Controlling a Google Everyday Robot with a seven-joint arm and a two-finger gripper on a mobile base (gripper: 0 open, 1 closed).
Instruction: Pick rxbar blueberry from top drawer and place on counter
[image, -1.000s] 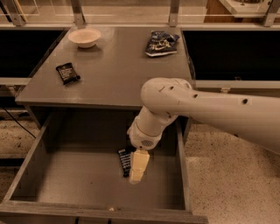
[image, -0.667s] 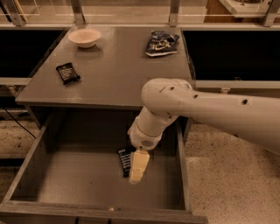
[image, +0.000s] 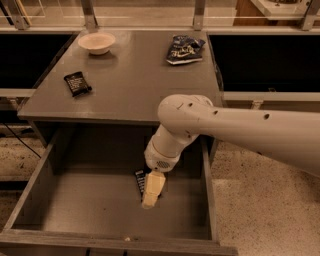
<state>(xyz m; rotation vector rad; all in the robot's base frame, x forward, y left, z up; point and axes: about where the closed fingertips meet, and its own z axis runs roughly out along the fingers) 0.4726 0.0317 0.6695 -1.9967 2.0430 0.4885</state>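
Down in one top drawer (image: 85, 205), one end effector (image: 151, 193) beside one rxbar blueberry (image: 140, 180), grip unclear.

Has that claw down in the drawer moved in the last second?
Yes, slightly. The claw sits at almost the same spot in the top drawer, right beside the rxbar blueberry, as a second ago.

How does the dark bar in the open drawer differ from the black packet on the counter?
The rxbar blueberry lies in the top drawer; the black packet lies on the counter, near its left edge. The gripper, down in the drawer, partly hides the rxbar blueberry; the black packet shows whole. Both are small, flat, dark wrapped packets.
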